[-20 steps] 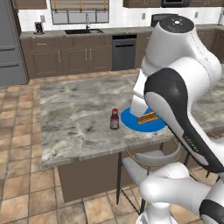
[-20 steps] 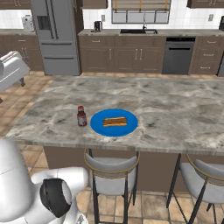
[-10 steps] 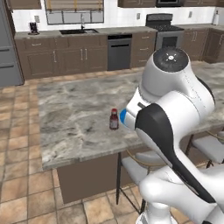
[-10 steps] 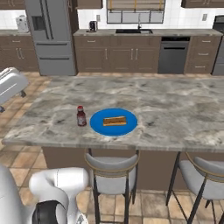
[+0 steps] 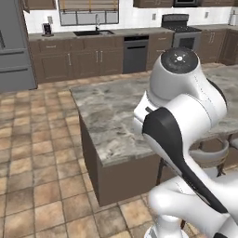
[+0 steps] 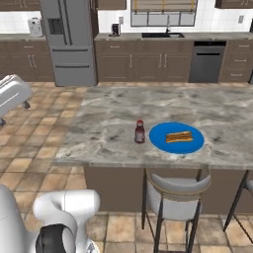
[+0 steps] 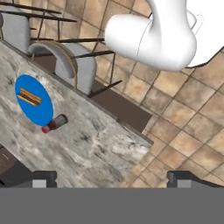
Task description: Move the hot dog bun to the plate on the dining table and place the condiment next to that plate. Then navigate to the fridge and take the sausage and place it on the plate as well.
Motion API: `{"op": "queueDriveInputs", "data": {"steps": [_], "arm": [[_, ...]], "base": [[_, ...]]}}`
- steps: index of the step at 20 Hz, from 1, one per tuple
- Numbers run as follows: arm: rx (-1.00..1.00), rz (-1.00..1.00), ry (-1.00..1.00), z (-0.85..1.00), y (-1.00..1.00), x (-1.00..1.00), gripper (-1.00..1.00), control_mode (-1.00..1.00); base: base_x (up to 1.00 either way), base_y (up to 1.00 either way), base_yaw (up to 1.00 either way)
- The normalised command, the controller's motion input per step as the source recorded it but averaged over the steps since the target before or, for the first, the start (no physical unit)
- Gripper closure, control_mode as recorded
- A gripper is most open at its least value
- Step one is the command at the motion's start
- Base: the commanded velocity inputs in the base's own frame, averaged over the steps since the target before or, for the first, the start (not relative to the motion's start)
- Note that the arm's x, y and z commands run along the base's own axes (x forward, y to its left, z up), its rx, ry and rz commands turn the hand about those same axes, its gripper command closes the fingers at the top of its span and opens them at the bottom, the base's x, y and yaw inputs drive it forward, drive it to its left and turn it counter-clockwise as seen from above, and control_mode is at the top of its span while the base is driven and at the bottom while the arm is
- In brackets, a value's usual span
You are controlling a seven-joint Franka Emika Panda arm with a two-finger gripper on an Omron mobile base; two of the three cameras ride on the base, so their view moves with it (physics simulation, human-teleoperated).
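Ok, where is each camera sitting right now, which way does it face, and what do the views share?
Left base view: behind the arm, on its left, facing the dining table corner and wall cabinets; the white arm fills the right side.
Right base view: behind the arm, on its right, facing the fridge, with the plate, hot dog bun and condiment on the table; arm at lower left.
Hand view: on the hand, looking down; the open gripper has tips at the bottom.
Shared: right base and hand views both show the plate, bun and condiment.

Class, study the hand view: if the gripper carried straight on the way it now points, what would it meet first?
Most likely the marble top of the dining table, near its corner and short of the condiment and plate. The open gripper looks down from well above; depth is uncertain.
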Motion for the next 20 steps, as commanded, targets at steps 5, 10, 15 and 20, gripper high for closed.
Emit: {"op": "queueDriveInputs", "data": {"steps": [5,10,15,20], "arm": [[0.00,0.00,0.00,0.00,0.00,0.00,-1.00,1.00],[0.00,0.00,0.00,0.00,0.00,0.00,-1.00,1.00],[0.00,0.00,0.00,0.00,0.00,0.00,-1.00,1.00],[0.00,0.00,0.00,0.00,0.00,0.00,-1.00,1.00]], "base": [[-0.09,1.00,0.00],[0.16,1.00,0.00],[0.81,1.00,0.00],[1.00,1.00,0.00]]}}
